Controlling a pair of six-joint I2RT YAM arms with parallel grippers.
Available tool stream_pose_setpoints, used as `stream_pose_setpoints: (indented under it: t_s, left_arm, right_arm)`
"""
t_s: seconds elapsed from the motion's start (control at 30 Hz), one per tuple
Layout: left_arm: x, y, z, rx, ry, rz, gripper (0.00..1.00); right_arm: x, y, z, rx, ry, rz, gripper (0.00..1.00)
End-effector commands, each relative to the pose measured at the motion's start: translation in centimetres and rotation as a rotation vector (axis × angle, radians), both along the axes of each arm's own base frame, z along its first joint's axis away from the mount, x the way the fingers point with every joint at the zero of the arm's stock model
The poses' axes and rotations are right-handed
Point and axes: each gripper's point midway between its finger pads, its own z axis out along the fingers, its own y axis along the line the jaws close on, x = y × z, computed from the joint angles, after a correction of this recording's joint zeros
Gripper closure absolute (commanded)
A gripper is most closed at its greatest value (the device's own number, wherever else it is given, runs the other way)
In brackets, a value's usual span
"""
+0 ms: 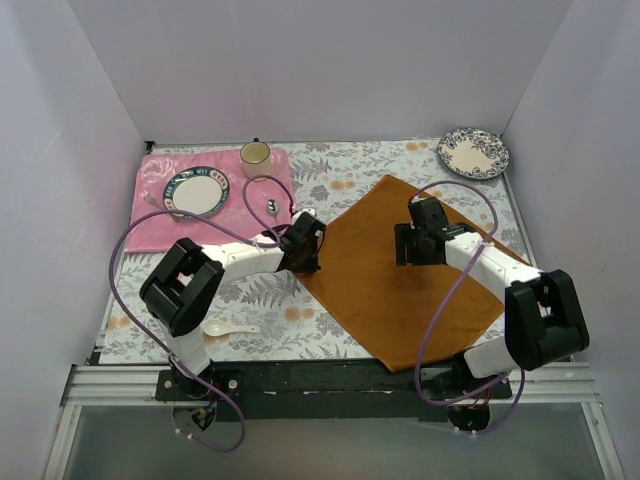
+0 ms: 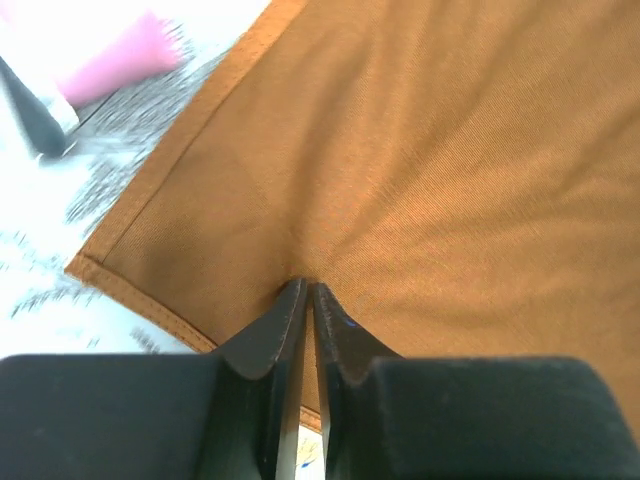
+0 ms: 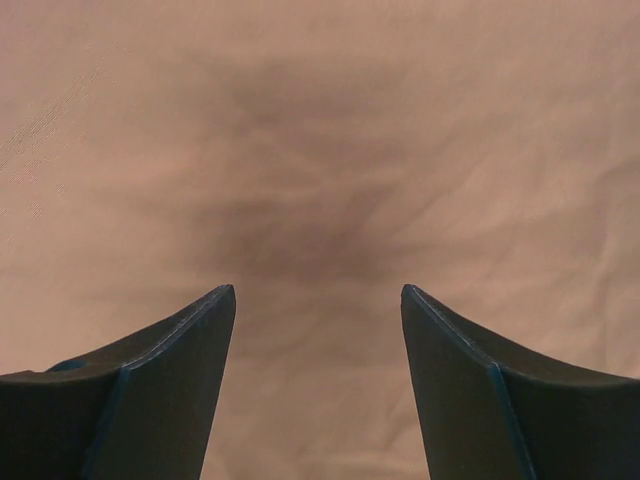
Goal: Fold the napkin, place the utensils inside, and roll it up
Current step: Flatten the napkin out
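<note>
The rust-orange napkin (image 1: 400,290) lies spread flat as a diamond on the table's right half. My left gripper (image 1: 305,252) is at its left corner. In the left wrist view its jaws (image 2: 305,286) are shut, pinching a pucker of the napkin (image 2: 430,150) just inside the hemmed edge. My right gripper (image 1: 415,245) is over the napkin's upper middle. In the right wrist view it (image 3: 318,292) is open and empty, close above the napkin (image 3: 320,150). The white ceramic soup spoon (image 1: 228,328) lies on the table near the left arm's base, apart from the napkin.
A pink placemat (image 1: 160,228) at the back left holds a plate (image 1: 196,191), a cup (image 1: 256,155) and a slim silver spoon (image 1: 272,208). A blue-patterned plate (image 1: 473,153) sits at the back right corner. White walls enclose the leaf-patterned tablecloth (image 1: 330,170).
</note>
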Motion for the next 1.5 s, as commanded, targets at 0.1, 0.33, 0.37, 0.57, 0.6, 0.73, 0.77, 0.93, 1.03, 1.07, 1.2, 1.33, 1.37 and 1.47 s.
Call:
stream_pose_setpoints:
  t_s: [0.1,0.33,0.37,0.57,0.6,0.73,0.77,0.93,1.03,1.07,1.2,1.33,1.37,1.47]
  left_arm:
    - [-5.4,6.9,-2.1,0.137,0.102,0.179,0.96]
    - [-6.5,1.7,3.6,-0.138,0.08,-0.023,0.61]
    - [-6.5,0.7,4.6,-0.184,0.08,-0.052,0.59]
    - [-6.0,-4.3,10.6,-0.451,0.018,-0.163,0.5]
    - [-5.8,-4.6,10.8,-0.455,0.011,-0.165,0.5]
    - [-4.5,-5.6,11.5,-0.453,-0.001,-0.173,0.5]
    - [-4.4,-5.7,11.3,-0.45,0.002,-0.174,0.5]
    - [-4.6,-5.8,11.2,-0.454,0.013,-0.172,0.49]
    - [-4.6,-5.4,11.1,-0.446,0.003,-0.161,0.48]
    - [-4.5,-5.4,11.1,-0.443,0.001,-0.16,0.48]
    - [-4.5,-5.3,11.2,-0.443,-0.002,-0.156,0.48]
    - [-4.1,-5.1,11.3,-0.435,-0.022,-0.141,0.47]
    - [-4.0,-5.0,11.3,-0.431,-0.029,-0.138,0.46]
    - [-3.7,-4.9,11.4,-0.424,-0.043,-0.132,0.45]
  right_arm:
    - [6.0,-0.6,1.9,-0.019,-0.117,-0.014,0.24]
    - [14.7,1.3,4.1,0.023,-0.222,0.065,0.09]
    - [17.2,2.6,6.3,0.071,-0.284,0.093,0.08]
    - [23.6,6.1,3.8,0.133,-0.221,0.173,0.08]
    - [24.9,6.4,3.6,0.129,-0.222,0.178,0.09]
    - [26.4,8.0,2.8,0.156,-0.249,0.273,0.13]
    - [26.4,8.4,2.5,0.167,-0.244,0.3,0.14]
    - [25.4,9.9,0.0,0.22,-0.191,0.431,0.2]
    - [24.9,10.0,-1.0,0.224,-0.174,0.439,0.29]
    - [25.0,10.0,-0.8,0.226,-0.185,0.443,0.35]
    - [24.7,10.0,1.3,0.218,-0.203,0.463,0.67]
    - [21.6,10.8,4.0,0.188,-0.162,0.46,0.73]
    - [20.1,11.6,4.2,0.19,-0.131,0.447,0.75]
    - [13.3,12.8,3.8,0.209,-0.069,0.435,0.78]
